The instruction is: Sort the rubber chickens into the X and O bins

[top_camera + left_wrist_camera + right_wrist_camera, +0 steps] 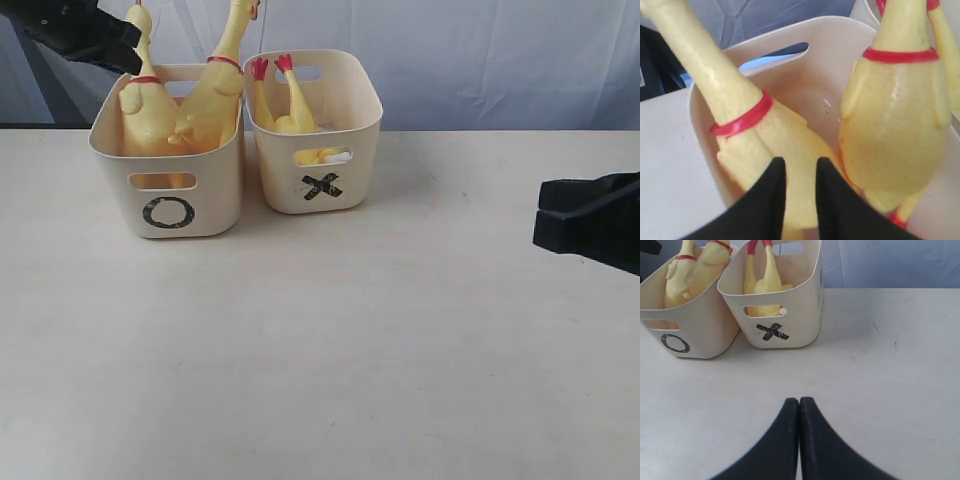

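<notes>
Two rubber chickens (145, 105) (212, 95) stand leaning in the O bin (190, 195), necks up past the rim. A third chicken (292, 105) sits head-down in the X bin (362, 150), red feet up. My left gripper (125, 45) hovers above the O bin's far left corner. In the left wrist view the left gripper (800, 162) is open by a narrow gap just over one chicken's body (765, 135), beside the other chicken (895, 125). My right gripper (799, 401) is shut and empty above the bare table, well to the right of the bins (548, 215).
The two bins stand side by side, touching, at the back of a pale table (320, 350). A blue-white cloth backdrop (480, 50) hangs behind them.
</notes>
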Robot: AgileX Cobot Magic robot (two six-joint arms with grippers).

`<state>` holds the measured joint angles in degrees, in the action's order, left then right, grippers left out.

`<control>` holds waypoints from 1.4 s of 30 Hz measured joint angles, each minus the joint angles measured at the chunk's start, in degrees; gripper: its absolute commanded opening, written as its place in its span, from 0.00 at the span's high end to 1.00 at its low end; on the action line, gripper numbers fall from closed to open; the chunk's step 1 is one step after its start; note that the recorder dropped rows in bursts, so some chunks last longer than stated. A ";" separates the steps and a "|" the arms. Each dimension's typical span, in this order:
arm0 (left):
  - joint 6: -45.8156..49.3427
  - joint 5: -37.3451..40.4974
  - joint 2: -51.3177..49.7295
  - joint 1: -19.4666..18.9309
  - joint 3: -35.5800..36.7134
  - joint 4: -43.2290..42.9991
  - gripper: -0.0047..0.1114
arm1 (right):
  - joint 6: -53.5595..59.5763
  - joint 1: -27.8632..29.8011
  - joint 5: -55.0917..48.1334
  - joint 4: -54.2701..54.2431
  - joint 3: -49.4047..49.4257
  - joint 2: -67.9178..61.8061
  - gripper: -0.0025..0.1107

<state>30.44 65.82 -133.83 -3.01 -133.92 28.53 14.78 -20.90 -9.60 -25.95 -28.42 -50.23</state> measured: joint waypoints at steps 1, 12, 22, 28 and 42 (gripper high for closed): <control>-0.23 1.23 0.60 -0.28 0.00 -0.10 0.96 | 0.00 0.00 -0.14 0.00 0.00 0.00 0.98; -4.29 3.77 10.09 -0.79 6.13 -7.80 0.96 | 0.00 0.00 -0.87 0.00 0.00 0.00 0.98; -6.47 2.12 26.99 -0.91 26.49 -13.55 0.96 | 0.00 0.00 -1.67 0.00 0.00 0.00 0.98; -6.57 -5.42 42.16 -0.91 42.10 -13.83 0.96 | 0.00 0.00 -1.76 -0.10 0.00 0.00 0.98; -6.86 -23.54 75.41 -0.91 71.01 -12.46 0.96 | 0.00 0.00 -1.76 -0.10 0.00 0.00 0.98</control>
<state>23.58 42.29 -58.42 -3.92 -62.91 16.07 14.78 -20.90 -11.36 -26.04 -28.42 -50.23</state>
